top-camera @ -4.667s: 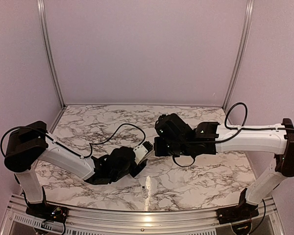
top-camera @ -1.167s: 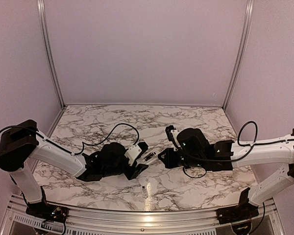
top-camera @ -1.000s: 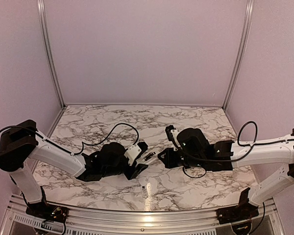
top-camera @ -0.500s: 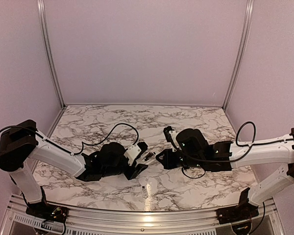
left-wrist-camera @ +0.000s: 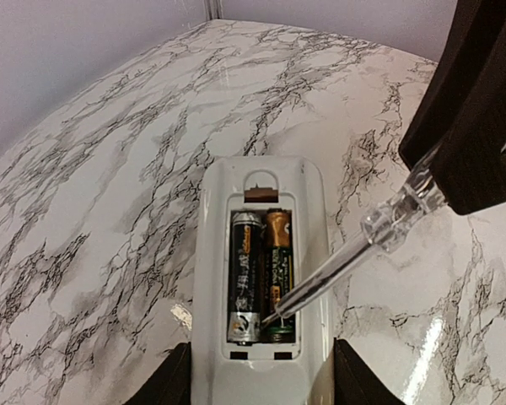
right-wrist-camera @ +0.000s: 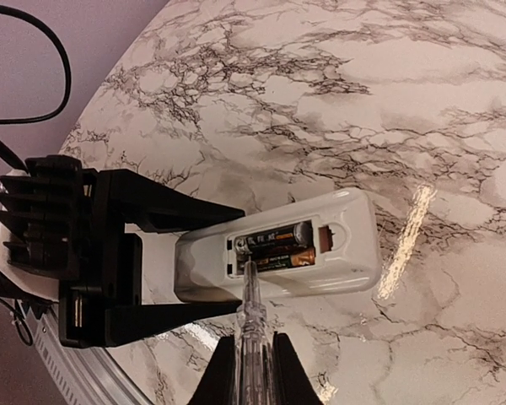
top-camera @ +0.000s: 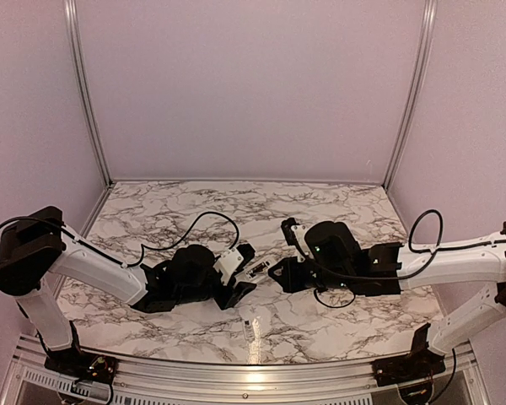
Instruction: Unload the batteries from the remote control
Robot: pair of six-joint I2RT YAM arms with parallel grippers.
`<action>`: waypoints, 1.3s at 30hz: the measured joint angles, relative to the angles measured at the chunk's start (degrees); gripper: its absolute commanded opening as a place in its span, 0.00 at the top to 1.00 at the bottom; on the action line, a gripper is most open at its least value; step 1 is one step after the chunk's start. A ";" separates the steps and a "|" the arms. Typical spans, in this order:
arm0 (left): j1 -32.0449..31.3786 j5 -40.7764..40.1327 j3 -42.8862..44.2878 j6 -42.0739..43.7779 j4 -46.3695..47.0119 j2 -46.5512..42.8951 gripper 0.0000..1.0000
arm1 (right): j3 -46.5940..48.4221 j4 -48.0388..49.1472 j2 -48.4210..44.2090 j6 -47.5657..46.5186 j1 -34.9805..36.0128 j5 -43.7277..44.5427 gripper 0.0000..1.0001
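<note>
My left gripper (left-wrist-camera: 261, 384) is shut on the near end of the white remote control (left-wrist-camera: 215, 278) and holds it back side up, just above the marble. Its compartment is open, with two dark batteries (left-wrist-camera: 246, 270) side by side inside. My right gripper (right-wrist-camera: 251, 371) is shut on a clear-handled pointed tool (right-wrist-camera: 251, 312). The tool's tip (left-wrist-camera: 274, 316) touches the batteries' near ends. In the top view the left gripper (top-camera: 240, 274), the remote (top-camera: 255, 271) and the right gripper (top-camera: 278, 276) meet at mid-table. The right wrist view shows the remote (right-wrist-camera: 346, 245) and batteries (right-wrist-camera: 274, 245).
A thin pale strip (top-camera: 249, 329) lies on the marble table (top-camera: 320, 211) near the front edge, between the arm bases. A black cable (top-camera: 198, 224) loops over the table behind the left arm. Walls enclose the table on three sides.
The right arm has moved a little toward the table's front edge, and the tool's tip is in the remote's compartment. The left gripper has kept holding the remote almost still.
</note>
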 measured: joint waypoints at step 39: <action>0.20 0.94 0.35 -2.78 -1.57 0.04 1.00 | 1.31 -2.97 0.22 1.16 0.63 5.25 1.00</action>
